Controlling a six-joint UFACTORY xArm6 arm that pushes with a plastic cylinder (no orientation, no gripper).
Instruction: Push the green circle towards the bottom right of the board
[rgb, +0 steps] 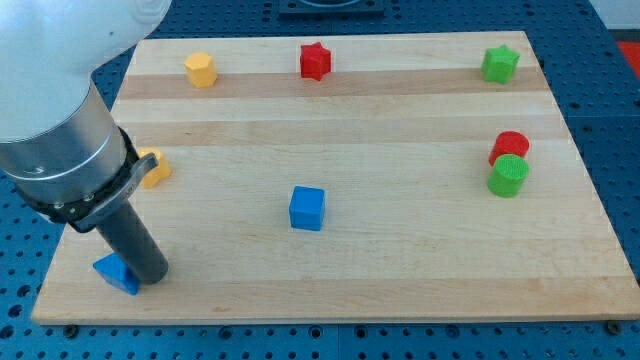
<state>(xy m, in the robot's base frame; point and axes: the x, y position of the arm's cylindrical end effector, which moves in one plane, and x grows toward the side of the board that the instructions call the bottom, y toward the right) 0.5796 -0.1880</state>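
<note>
The green circle (508, 175) stands near the board's right edge, touching the red circle (510, 147) just above it. My tip (153, 275) is at the bottom left of the board, far to the left of the green circle. It rests against a blue triangular block (116, 272), which it partly hides.
A blue cube (307, 208) sits at the middle of the wooden board (400, 280). A yellow hexagon (200, 69), a red star (315, 60) and a green star (499, 64) lie along the top. A yellow block (153, 168) is partly hidden behind the arm at the left.
</note>
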